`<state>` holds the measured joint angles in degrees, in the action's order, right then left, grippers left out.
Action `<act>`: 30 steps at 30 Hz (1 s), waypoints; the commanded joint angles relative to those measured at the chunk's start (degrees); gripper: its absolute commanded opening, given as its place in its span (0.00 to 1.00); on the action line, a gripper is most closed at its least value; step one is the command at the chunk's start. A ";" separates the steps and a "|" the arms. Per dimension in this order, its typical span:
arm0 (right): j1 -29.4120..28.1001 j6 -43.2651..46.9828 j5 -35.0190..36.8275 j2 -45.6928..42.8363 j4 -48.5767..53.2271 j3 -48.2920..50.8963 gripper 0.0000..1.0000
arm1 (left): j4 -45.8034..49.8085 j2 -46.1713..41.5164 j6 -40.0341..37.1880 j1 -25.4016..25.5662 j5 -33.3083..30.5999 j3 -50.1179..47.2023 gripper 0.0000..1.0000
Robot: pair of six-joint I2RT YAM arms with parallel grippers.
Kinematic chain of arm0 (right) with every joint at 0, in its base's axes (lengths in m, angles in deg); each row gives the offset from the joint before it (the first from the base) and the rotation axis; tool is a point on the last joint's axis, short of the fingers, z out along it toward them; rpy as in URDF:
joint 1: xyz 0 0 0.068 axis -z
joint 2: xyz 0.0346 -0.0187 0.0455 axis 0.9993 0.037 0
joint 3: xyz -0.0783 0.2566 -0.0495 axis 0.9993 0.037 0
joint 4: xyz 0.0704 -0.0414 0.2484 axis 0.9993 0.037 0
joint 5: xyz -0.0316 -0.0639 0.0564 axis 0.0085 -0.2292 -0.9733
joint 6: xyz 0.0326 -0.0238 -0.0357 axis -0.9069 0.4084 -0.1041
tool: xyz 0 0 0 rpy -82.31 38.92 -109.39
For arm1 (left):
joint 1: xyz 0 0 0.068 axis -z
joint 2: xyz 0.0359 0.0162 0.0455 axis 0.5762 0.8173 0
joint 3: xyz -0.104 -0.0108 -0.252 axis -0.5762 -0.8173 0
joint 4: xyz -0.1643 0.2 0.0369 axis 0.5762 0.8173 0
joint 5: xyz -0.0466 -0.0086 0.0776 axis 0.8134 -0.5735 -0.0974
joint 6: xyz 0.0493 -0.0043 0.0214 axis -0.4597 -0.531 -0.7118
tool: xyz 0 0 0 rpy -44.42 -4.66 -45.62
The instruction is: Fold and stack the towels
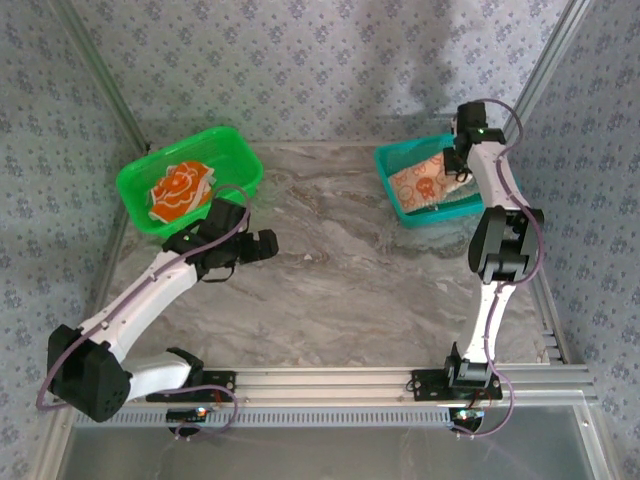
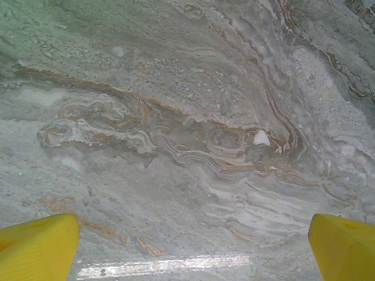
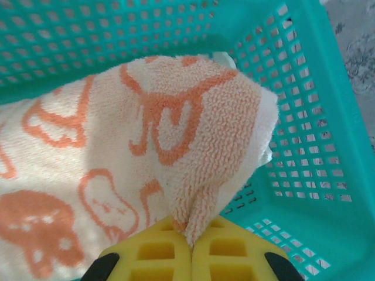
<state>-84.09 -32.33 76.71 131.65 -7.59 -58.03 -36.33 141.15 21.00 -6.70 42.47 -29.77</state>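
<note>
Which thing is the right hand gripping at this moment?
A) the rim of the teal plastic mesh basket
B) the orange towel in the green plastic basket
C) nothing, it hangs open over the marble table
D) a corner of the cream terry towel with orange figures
D: the right hand is shut on a bunched corner of the cream terry towel with orange figures, which lies inside the teal plastic mesh basket.

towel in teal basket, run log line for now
right gripper: shut on towel corner | towel: in teal basket | left gripper: open, over table
</note>
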 commanded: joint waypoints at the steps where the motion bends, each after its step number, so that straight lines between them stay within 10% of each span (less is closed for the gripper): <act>1: 2.08 1.08 0.37 2.98 -0.64 -3.14 0.00 | 3.17 0.74 0.57 -0.37 -1.32 2.74 1.00; 11: 5.86 -0.04 -3.44 11.09 -1.97 -7.42 0.06 | 5.98 2.06 0.76 -0.38 -1.65 5.44 1.00; 19: 5.89 -0.99 -4.97 11.40 -4.11 -7.91 0.86 | 6.91 1.82 1.01 -0.33 -1.48 5.81 1.00; 30: 2.07 -4.70 -9.09 -2.87 -8.12 3.05 1.00 | 3.27 1.87 -1.76 -3.86 -0.92 4.56 1.00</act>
<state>-79.93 -34.80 70.26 135.39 -13.84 -57.46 -31.46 142.94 20.92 -8.36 41.79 -25.63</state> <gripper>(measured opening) 0.997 0.998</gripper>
